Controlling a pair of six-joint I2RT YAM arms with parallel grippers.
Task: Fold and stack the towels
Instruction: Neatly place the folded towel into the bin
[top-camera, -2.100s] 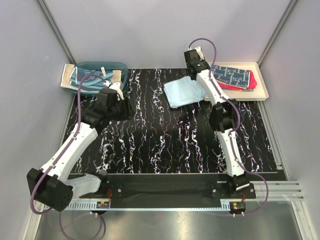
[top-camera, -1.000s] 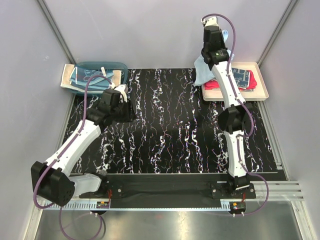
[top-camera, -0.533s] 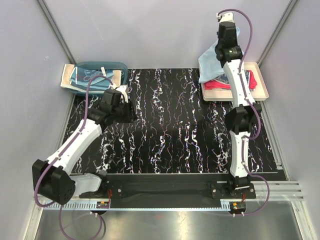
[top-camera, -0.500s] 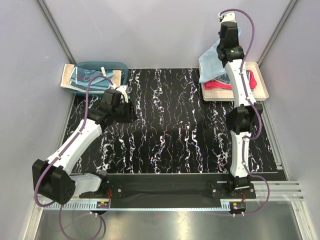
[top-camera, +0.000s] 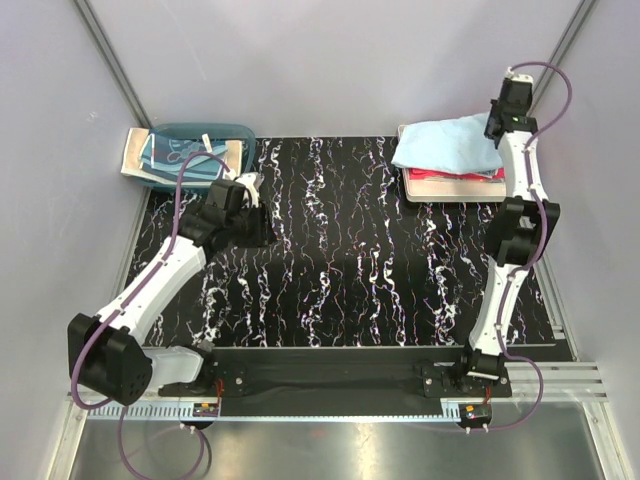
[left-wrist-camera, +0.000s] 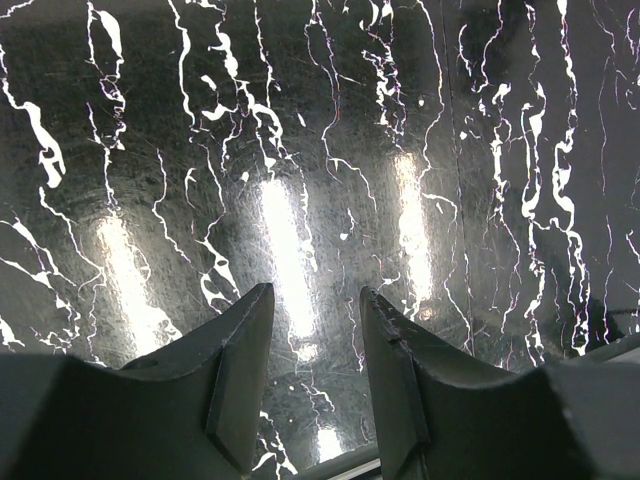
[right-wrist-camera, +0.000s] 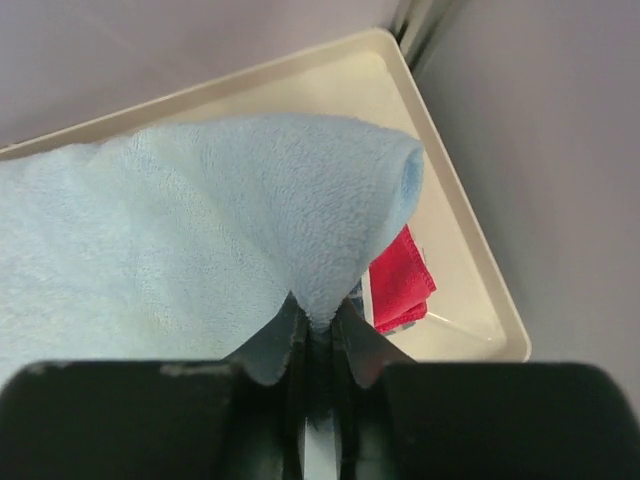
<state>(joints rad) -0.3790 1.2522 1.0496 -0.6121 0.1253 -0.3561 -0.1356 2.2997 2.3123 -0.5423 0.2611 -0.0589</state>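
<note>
From above, the right gripper (top-camera: 495, 130) at the far right holds the blue towel (top-camera: 445, 143), which lies over the red towel (top-camera: 455, 175) on the tray (top-camera: 450, 192). Patterned towels (top-camera: 165, 155) are in the basket (top-camera: 205, 128), far left. The left gripper (top-camera: 258, 228) is over the mat (top-camera: 350, 260). In the left wrist view its jaws are apart, with only mat between them. In the right wrist view the jaws are closed on a corner of the blue towel

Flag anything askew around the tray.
The light blue towel lies crooked over the red towel in the cream tray. Its left corner pokes past the tray's left rim, and its far right corner is peaked up, pinched in the shut right gripper. Nothing else stands out.
</note>
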